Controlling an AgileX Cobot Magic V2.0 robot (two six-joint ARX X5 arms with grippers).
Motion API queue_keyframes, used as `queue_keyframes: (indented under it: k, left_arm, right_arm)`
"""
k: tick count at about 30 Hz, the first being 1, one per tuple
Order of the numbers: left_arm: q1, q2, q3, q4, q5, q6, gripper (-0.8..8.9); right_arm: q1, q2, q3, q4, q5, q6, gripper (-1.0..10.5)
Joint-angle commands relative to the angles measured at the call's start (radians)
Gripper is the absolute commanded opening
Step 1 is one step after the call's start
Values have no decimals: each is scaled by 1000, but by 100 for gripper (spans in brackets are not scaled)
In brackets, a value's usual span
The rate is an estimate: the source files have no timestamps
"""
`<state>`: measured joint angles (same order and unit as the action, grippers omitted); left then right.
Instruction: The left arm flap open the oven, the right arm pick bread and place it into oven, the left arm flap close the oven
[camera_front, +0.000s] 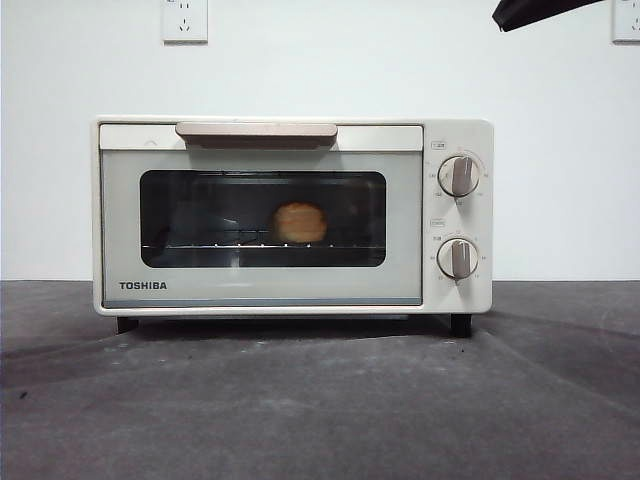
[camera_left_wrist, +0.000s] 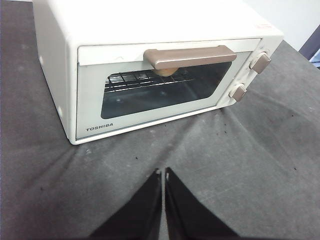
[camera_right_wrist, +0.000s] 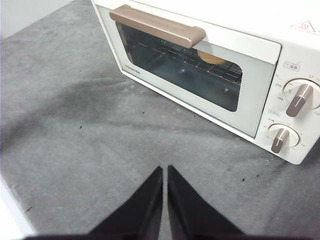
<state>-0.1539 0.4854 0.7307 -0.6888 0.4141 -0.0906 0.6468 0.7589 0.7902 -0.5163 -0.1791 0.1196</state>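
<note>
Closest in on both wrist views you just get bare grey table (camera_left_wrist: 260, 150), with each claw hanging above it and well back from the oven. The left claw (camera_left_wrist: 163, 172) has its two black jaws pressed together with only a hairline between them, gripping nothing, and the right claw (camera_right_wrist: 165, 170) looks the same: pinched closed and empty. Further out sits the oven (camera_front: 455, 290), door flat shut, its beige handle (camera_front: 256, 131) running sideways along the top edge of the door, so its long axis lies across the direction either claw would come in from. From the left claw the handle is straight ahead and up; from the right claw the oven sits off at an angle with the knobs (camera_right_wrist: 300, 97) on the nearer end. Neither claw looks clearly closer, honestly. Deepest in, behind the glass, the bread (camera_front: 300, 222) is already sitting on the wire rack (camera_front: 200, 245), roughly mid-window. In the front view only one black tip (camera_front: 530, 12) shows at a top corner. Going by that, I'd say the job looks pretty much done, no reach left to line up.
</note>
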Motion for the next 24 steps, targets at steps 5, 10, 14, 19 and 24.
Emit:
queue_keyframes:
  k: [5,10,14,19,24]
  left_arm:
    - [0,-3,16,20,-11,124,19]
    - [46,-67,-9,192,-92,210,19]
    - [100,-143,-87,391,-237,210,19]
    - [142,-232,-205,513,-333,210,19]
    - [171,-317,-352,562,-360,211,19]
  right_arm:
    - [5,4,14,10,3,4,11]
    - [5,4,14,10,3,4,11]
    - [5,4,14,10,3,4,11]
    - [5,4,14,10,3,4,11]
    - [5,4,14,10,3,4,11]
